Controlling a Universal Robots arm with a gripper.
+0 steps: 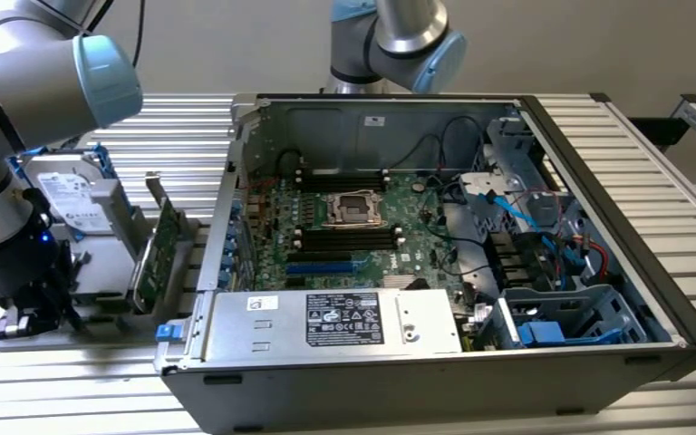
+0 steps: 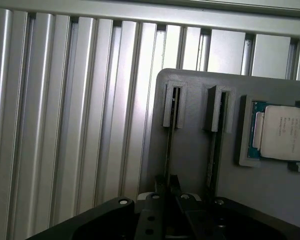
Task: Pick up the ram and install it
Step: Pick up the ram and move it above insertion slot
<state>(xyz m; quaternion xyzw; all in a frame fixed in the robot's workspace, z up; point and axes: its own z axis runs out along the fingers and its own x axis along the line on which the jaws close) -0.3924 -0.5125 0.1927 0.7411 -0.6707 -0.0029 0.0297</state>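
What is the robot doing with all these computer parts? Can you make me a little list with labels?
gripper: closed around the ram, low over the grey holder
ram: thin stick standing on its edge in a slot of the holder
grey holder: on the ribbed table, beside the computer case
processor chip: lying in a recess of the same holder
computer case: open, on the exterior view's right of the holder
ram installed: not yet

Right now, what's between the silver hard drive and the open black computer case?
A green expansion card, standing on edge, seen in the exterior view.
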